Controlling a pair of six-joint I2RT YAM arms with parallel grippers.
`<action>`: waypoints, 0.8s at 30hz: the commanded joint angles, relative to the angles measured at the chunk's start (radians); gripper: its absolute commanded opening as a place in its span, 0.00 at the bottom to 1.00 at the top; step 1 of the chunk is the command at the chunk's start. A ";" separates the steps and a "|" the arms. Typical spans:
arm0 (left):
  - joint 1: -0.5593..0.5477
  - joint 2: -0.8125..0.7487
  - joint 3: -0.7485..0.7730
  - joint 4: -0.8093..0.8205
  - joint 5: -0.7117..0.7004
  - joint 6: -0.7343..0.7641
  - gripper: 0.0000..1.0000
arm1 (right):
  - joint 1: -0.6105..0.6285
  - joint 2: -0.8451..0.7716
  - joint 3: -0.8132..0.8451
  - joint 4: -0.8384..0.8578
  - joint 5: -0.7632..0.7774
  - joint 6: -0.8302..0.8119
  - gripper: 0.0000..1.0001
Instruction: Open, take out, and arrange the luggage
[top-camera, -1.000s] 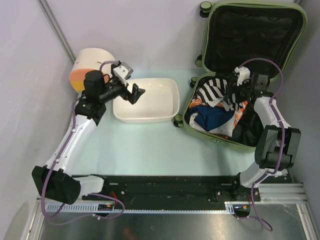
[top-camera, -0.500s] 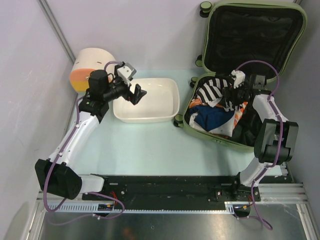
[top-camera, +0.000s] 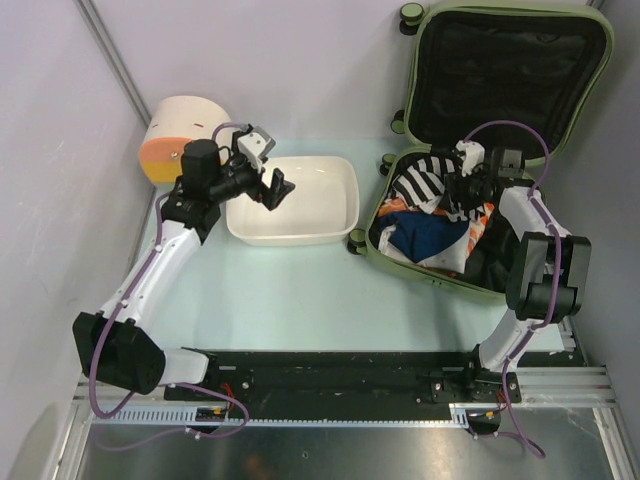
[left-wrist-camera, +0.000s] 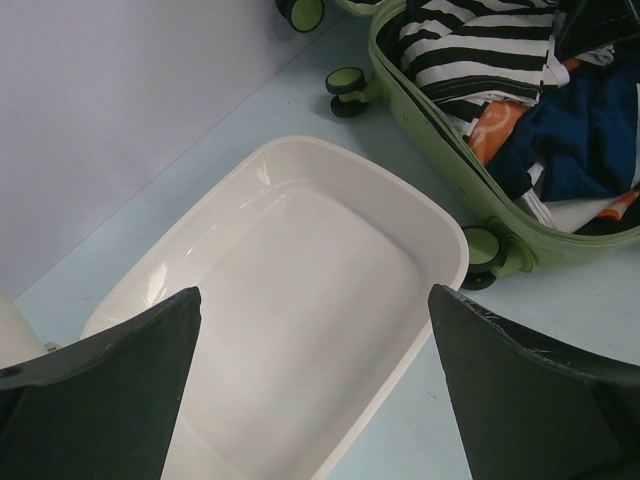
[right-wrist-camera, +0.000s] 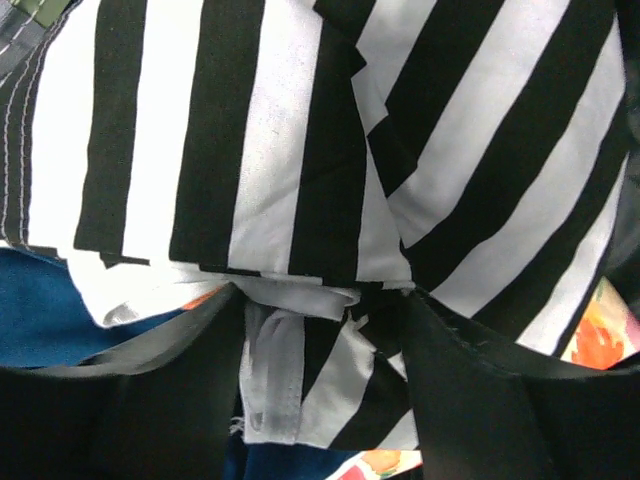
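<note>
Clothes in luggage look soft, light — pinch shirt at a bunched fold; right hand straddles one, grip unclear; left hand open.

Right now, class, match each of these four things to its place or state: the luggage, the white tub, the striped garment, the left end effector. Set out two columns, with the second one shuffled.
1. luggage
2. white tub
3. striped garment
4. left end effector

a. open, above the tub
b. lying inside the lower shell
c. olive green, lid open, far right
d. between the round box and the luggage

Pairs: 1-c, 2-d, 3-b, 4-a.
</note>
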 joint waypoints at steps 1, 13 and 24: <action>-0.010 0.003 0.037 0.013 0.029 0.039 1.00 | -0.006 0.002 0.044 0.091 0.089 0.023 0.58; -0.010 0.023 0.048 0.011 0.058 0.028 1.00 | -0.090 -0.025 0.080 0.088 -0.101 0.104 0.66; -0.012 0.034 0.056 0.013 0.064 0.028 1.00 | -0.078 0.011 0.106 0.067 -0.078 0.070 0.65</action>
